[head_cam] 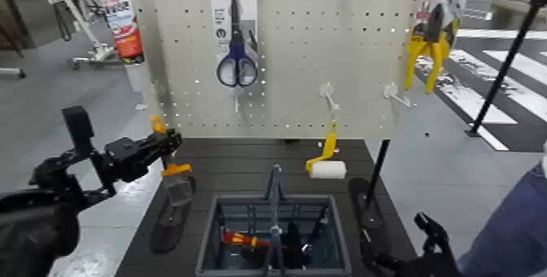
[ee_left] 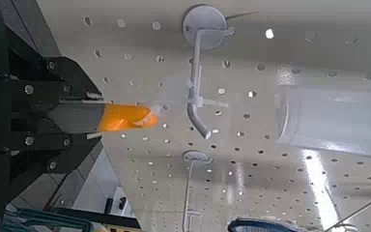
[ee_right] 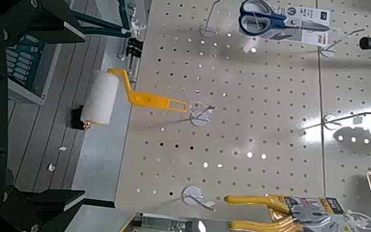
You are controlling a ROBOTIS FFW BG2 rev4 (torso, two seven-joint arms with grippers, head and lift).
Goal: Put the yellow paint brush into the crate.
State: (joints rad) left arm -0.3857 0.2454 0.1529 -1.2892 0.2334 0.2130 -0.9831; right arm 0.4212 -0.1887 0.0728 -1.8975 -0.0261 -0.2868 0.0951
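My left gripper is shut on the yellow paint brush and holds it above the table's left side, in front of the pegboard. The handle tip points up, and the yellow band and grey bristles hang below. In the left wrist view the orange handle sticks out between my fingers toward a white hook. The dark grey crate, with an upright handle bar, stands at the table's front centre, to the right of and below the brush. My right gripper is open and empty at the front right.
The white pegboard holds blue scissors, yellow pliers and bare hooks. A yellow-handled roller hangs from a pegboard hook behind the crate. A red screwdriver and other tools lie in the crate. A person's blue sleeve is at the right.
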